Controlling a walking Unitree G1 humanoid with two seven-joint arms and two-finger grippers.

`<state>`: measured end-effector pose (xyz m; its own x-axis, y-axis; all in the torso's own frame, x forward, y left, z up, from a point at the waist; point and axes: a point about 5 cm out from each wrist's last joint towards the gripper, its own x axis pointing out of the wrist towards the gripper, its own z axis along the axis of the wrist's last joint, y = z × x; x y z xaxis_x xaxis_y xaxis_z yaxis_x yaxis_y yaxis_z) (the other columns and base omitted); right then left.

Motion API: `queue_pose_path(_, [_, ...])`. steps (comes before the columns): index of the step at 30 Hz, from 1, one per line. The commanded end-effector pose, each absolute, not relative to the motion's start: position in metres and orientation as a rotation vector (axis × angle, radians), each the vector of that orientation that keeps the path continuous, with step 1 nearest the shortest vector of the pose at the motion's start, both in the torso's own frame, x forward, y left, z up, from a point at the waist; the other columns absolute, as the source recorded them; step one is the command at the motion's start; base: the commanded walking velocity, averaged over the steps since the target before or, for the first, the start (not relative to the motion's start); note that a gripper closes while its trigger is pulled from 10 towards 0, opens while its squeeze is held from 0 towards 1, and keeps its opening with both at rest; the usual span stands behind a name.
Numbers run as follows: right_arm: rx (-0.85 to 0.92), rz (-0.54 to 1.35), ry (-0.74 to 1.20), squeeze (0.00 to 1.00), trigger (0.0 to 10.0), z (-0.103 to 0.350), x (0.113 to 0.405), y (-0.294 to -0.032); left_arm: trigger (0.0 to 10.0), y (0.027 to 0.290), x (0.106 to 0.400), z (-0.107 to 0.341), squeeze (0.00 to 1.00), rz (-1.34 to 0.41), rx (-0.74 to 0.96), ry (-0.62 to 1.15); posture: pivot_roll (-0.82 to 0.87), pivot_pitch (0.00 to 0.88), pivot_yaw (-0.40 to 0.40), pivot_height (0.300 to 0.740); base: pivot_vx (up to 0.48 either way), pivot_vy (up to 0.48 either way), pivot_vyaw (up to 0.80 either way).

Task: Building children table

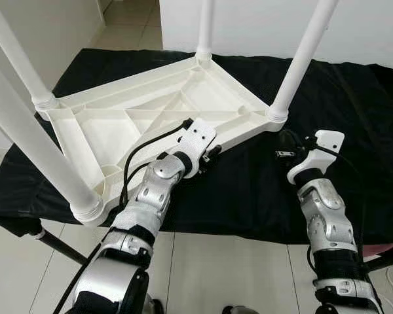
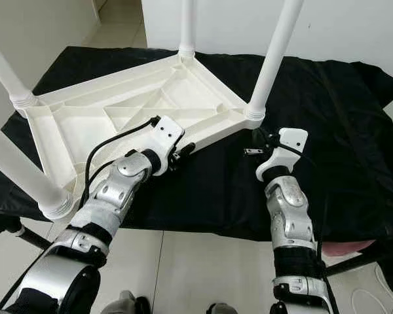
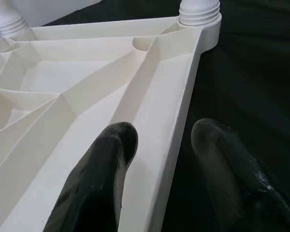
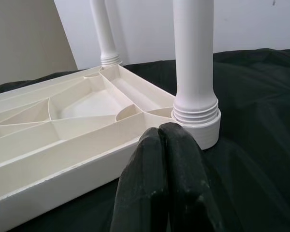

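- White plastic children's table (image 1: 150,118) lies upside down on a desk under a black cloth (image 1: 249,190), ribbed underside up.
- Four white legs stand screwed into the corner sockets: near-left leg (image 1: 33,144), far-left leg (image 1: 16,62), far leg (image 1: 205,26), right leg (image 1: 301,55).
- Left gripper (image 3: 159,140) sits at the tabletop's near edge; its fingers (image 3: 101,169) are apart and straddle the rim, one inside the tray-like underside, the other outside over the cloth. Can't tell if either finger presses the rim.
- Right gripper (image 4: 164,145) is just in front of the right leg's threaded base collar (image 4: 195,108); its fingers (image 4: 181,179) are pressed together, nothing between them, resting near the corner socket over the cloth.
- Pale tiled floor (image 1: 216,268) below the desk edge.
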<state>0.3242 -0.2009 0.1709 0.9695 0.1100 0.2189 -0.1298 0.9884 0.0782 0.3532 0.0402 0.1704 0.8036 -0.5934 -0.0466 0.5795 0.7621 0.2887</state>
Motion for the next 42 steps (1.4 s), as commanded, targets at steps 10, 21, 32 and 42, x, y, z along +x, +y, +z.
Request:
queue_pose_path(10, [0.105, 0.13, -0.21, 0.0, 10.0, 0.169, 0.325, -0.197, 10.0, 0.082, 0.335, 0.156, 0.0, -0.599, 0.412, 0.04, -0.12, 0.093, 0.047, 0.74, 0.0, 0.0, 0.0])
queue_pose_path(21, [0.106, 0.14, -0.208, 0.0, 10.0, 0.17, 0.327, -0.196, 10.0, 0.113, 0.326, 0.145, 0.0, -0.521, 0.522, 0.135, -0.1, 0.09, 0.038, 0.74, 0.0, 0.0, 0.0])
queue_pose_path(32, [0.103, 0.148, -0.205, 0.0, 10.0, 0.169, 0.328, -0.195, 10.0, 0.119, 0.307, 0.144, 0.0, -0.61, 0.485, 0.171, -0.1, 0.083, 0.034, 0.74, 0.0, 0.0, 0.0])
queue_pose_path(42, [0.102, 0.165, -0.205, 0.0, 10.0, 0.17, 0.331, -0.191, 10.0, 0.126, 0.298, 0.141, 0.0, -0.63, 0.429, 0.211, -0.09, 0.077, 0.031, 0.74, 0.0, 0.0, 0.0])
